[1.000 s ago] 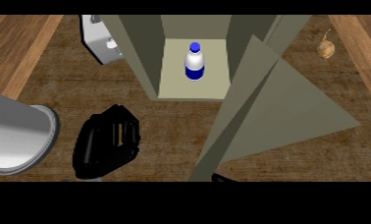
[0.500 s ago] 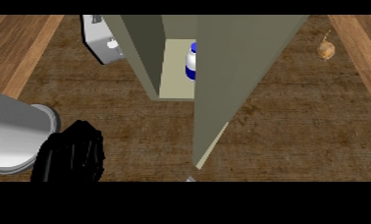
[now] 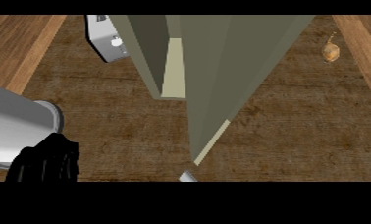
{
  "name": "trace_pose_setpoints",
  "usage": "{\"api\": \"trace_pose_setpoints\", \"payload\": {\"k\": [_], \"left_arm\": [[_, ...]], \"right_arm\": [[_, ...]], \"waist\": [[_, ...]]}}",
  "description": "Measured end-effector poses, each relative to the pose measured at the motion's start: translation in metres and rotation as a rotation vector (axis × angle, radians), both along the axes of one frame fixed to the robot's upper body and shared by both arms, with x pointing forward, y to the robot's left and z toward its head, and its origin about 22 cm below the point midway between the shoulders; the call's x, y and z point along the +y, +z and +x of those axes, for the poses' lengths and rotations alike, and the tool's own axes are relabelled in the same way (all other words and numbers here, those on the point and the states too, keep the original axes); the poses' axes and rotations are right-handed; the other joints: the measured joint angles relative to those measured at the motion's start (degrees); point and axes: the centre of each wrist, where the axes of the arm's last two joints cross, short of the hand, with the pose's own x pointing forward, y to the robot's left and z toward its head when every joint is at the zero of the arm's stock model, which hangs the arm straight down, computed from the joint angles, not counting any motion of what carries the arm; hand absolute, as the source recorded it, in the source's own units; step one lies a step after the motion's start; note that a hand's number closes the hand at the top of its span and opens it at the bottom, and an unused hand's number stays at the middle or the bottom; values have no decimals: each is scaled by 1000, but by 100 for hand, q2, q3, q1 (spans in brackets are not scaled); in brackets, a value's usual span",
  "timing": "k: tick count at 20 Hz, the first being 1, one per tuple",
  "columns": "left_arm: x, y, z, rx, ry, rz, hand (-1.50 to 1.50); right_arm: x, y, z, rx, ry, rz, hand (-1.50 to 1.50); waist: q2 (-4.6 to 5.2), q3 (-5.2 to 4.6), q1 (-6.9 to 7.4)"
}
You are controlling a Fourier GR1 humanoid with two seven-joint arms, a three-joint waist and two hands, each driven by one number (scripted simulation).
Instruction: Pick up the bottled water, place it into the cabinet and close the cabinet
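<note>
The olive cabinet [image 3: 145, 51] stands at the middle of the counter. Its door [image 3: 232, 70] has swung about halfway shut and leaves only a narrow pale strip of the interior [image 3: 172, 70] showing. The bottled water is hidden behind the door. My left hand [image 3: 47, 161] sits at the lower left, black fingers relaxed and holding nothing, with a grey metal container above it. A small grey tip [image 3: 187, 176] shows at the door's lower edge; my right hand itself is not visible.
A grey appliance with a round knob [image 3: 105, 43] stands left of the cabinet at the back. A small tan object [image 3: 331, 51] lies at the far right. Lighter wood strips [image 3: 29, 51] border the dark counter top on both sides.
The cabinet door has swung further shut, from wide open to about half open, hiding the bottle. My left hand has drifted down towards the lower left corner.
</note>
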Motion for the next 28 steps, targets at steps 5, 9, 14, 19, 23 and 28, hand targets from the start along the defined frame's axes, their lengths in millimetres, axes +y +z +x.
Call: {"api": "trace_pose_setpoints", "payload": {"k": [5, 9, 14, 19, 23, 28], "left_arm": [[19, -1, -5, -2, -1, 0, 150], [30, -1, -13, -5, -8, 5, 150], [36, 1, -22, -8, -11, 8, 150], [47, 2, -28, -7, -3, 10, 150], [54, -2, -30, -8, -1, 13, 150], [59, 4, -27, -8, -26, 14, 150]], "right_arm": [[27, 5, 39, 34, -75, 64, 150], [49, 15, 84, 99, -111, 99, 150], [56, 15, 142, 203, -102, 115, 150], [42, -2, 199, 246, -102, 112, 150], [43, -10, 222, 248, -26, 108, 150], [42, -18, 235, 235, 62, 108, 150]], "waist": [[35, 3, 58], [43, 9, 63], [50, 17, 36], [42, 21, -25], [-68, 14, -19], [-139, -25, 58]]}}
